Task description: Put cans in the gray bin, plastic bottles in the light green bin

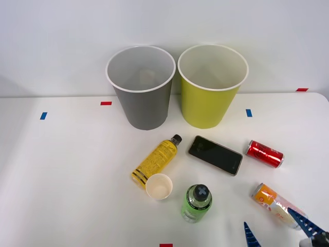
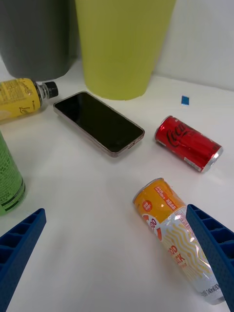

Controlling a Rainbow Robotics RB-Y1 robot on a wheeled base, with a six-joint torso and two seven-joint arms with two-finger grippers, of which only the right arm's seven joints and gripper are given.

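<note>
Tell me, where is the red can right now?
In the front view the red can lies on its side on the table's right part, just right of the black phone and beyond the orange-topped can, forward and right of the light green bin.

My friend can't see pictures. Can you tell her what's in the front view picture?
A gray bin and a light green bin stand side by side at the back of a white table. In front lie a yellow bottle, black phone, red can and orange-topped can; a green bottle and paper cup stand upright.
</note>
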